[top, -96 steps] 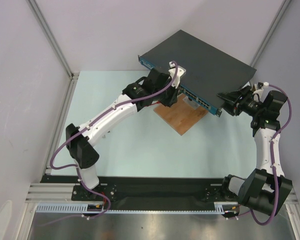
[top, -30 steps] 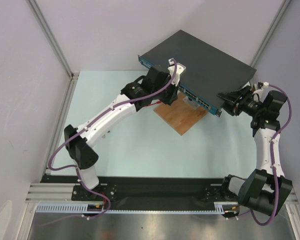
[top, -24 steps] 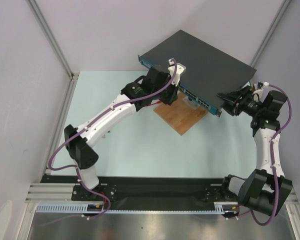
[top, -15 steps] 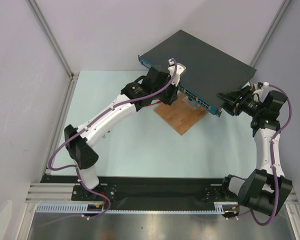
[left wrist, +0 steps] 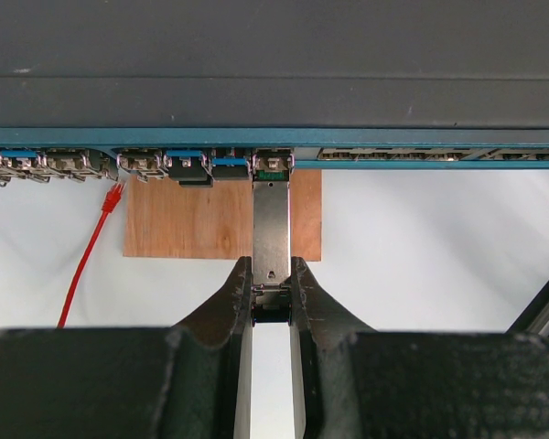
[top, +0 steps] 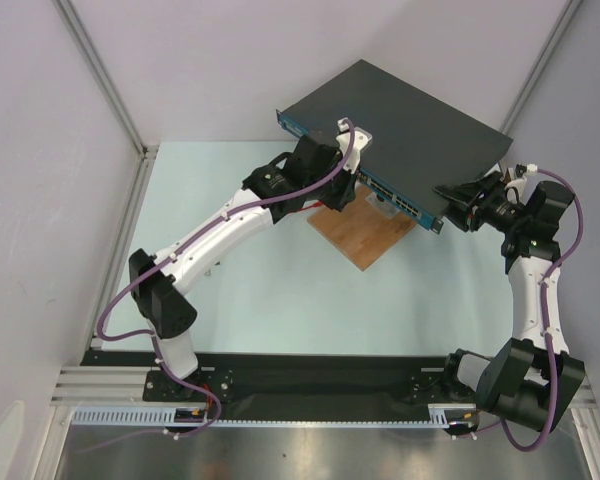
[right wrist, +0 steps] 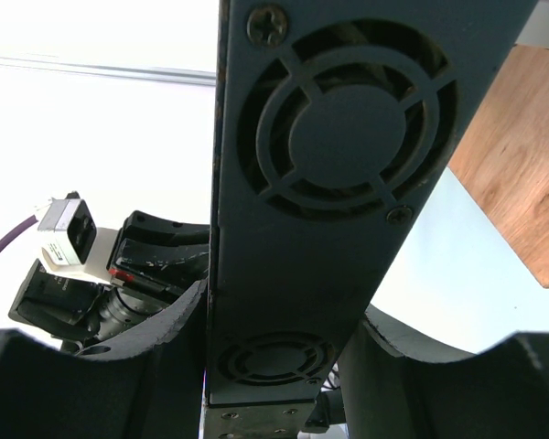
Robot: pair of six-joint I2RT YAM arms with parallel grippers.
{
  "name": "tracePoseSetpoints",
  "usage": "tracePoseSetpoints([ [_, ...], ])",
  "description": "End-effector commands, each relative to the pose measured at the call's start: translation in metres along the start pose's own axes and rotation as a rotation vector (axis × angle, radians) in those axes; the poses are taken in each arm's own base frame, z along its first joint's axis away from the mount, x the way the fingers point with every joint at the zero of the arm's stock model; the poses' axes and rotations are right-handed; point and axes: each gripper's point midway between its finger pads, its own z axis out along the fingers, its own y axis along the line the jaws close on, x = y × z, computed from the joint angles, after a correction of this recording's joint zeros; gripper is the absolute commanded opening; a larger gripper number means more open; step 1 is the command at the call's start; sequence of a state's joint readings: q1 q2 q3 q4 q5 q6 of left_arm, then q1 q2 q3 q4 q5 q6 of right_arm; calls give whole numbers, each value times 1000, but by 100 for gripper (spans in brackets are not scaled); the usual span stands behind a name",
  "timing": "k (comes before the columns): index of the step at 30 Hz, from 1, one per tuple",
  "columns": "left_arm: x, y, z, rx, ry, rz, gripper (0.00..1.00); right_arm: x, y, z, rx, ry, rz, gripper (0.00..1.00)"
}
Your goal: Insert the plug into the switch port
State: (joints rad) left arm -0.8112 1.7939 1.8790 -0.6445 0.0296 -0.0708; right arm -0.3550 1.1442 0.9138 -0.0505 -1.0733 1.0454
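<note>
The switch (top: 400, 110) is a flat dark grey box lying at an angle at the back, its blue port strip (left wrist: 393, 137) facing the arms. My left gripper (left wrist: 271, 267) is shut on the near end of a slim silver plug (left wrist: 271, 224). The plug's far end sits at a port (left wrist: 272, 163) in the strip; how deep it reaches is hidden. In the top view the left gripper (top: 345, 190) is right at the strip. My right gripper (right wrist: 282, 302) is shut across the switch's vented side wall (right wrist: 339, 137), at the right corner (top: 450, 200).
A brown wooden board (top: 365, 235) lies under the switch's front edge and shows behind the plug (left wrist: 192, 219). A thin red cable (left wrist: 90, 251) hangs from a port further left. Side walls with metal rails border the table.
The left arm has edged slightly back from the switch since the earliest frame. Over the last second nothing visibly moves.
</note>
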Motion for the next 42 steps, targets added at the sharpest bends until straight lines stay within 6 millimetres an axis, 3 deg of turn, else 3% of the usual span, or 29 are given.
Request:
tracePoseSetpoints([
  [1,-23,9,13,-29,-101,6,0,-11,17,10,-47,-50,-274,0],
  [28,-18,19,28,-108,-85,-40,0,-9,16,10,-39,-55,-283,0],
  [42,-35,25,15,-159,-119,-49,0,-4,7,11,46,-56,-379,0],
])
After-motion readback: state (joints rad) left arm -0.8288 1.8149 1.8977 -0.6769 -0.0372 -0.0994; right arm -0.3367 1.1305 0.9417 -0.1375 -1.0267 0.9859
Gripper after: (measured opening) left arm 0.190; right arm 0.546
